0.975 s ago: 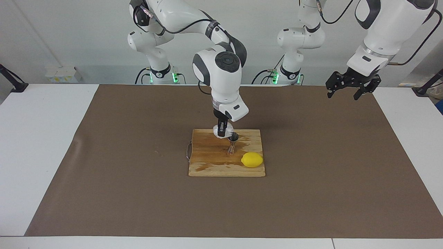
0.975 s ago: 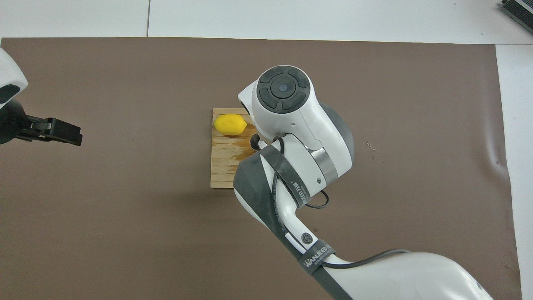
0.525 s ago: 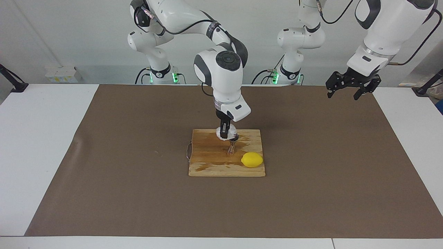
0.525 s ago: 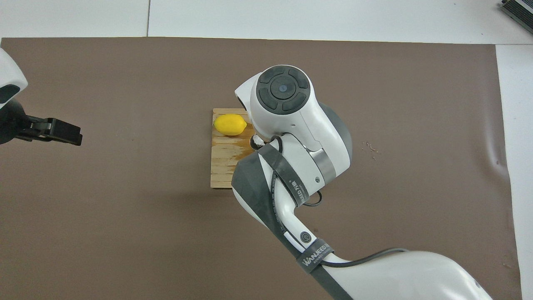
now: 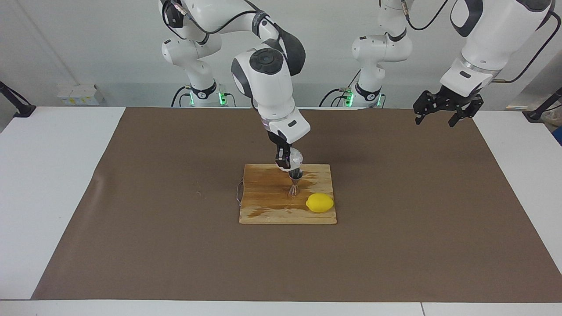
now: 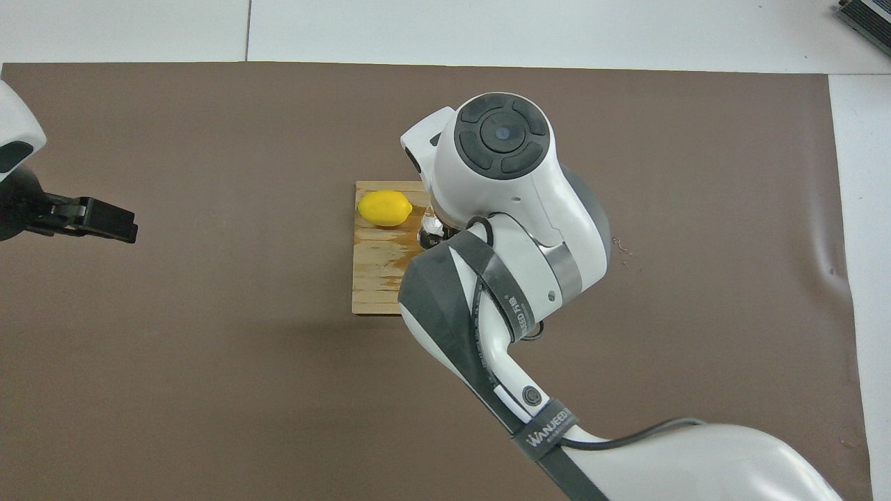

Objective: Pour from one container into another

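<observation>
1. Glass cup [image 5: 295, 157]: small, clear, frosty-walled; held up in the air, tilted, directly over the jigger's mouth.
2. Jigger [image 5: 294, 183]: silvery metal, hourglass-shaped; upright on wet wooden board [image 5: 263, 206], near lemon [image 5: 319, 203].

White table [image 5: 52, 175] (brown mat [image 5: 175, 245] over middle), pale wall [image 5: 88, 44].

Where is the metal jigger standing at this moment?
In the facing view, the metal jigger stands upright on the wooden cutting board, beside the lemon and slightly nearer the robots, directly under the glass cup held by the right end effector.
</observation>
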Tool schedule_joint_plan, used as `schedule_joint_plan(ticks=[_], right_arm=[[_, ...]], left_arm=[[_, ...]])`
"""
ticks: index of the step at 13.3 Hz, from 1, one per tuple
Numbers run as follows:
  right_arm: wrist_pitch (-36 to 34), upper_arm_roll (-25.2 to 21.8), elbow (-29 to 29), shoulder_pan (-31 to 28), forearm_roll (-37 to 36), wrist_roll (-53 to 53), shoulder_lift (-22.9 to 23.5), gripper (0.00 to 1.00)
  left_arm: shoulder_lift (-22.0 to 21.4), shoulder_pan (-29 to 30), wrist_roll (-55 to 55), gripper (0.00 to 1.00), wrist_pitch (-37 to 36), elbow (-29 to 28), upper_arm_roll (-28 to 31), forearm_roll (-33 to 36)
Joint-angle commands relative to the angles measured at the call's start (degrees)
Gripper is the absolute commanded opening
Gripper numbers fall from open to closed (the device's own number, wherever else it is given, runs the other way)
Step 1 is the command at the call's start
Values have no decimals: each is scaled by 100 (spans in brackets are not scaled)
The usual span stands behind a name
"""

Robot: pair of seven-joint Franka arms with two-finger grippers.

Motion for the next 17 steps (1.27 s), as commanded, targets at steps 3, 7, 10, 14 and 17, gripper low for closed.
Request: schedule_joint_plan(ticks=[3,7,10,14,17], right_arm=[[720,84,-1106,-827,1273,-1818,-410,27],[782,75,-1747,-1654,2513,-3357,-638,28],[958,75,-2502,-2242,3182,-4735,-876,28],[879,75,-3399,-3112,3606,-6548,-999,29],[687,75,-3639,-3632,3632,-7375,-694,30]], left_arm=[[-63,42,41,100,-73,-46,-30,103],[-63,42,41,100,-73,-46,-30,103],[-63,42,41,100,-73,-46,-30,103],[-63,42,41,100,-73,-46,-30,103],[-63,42,41,100,-73,-46,-30,103]])
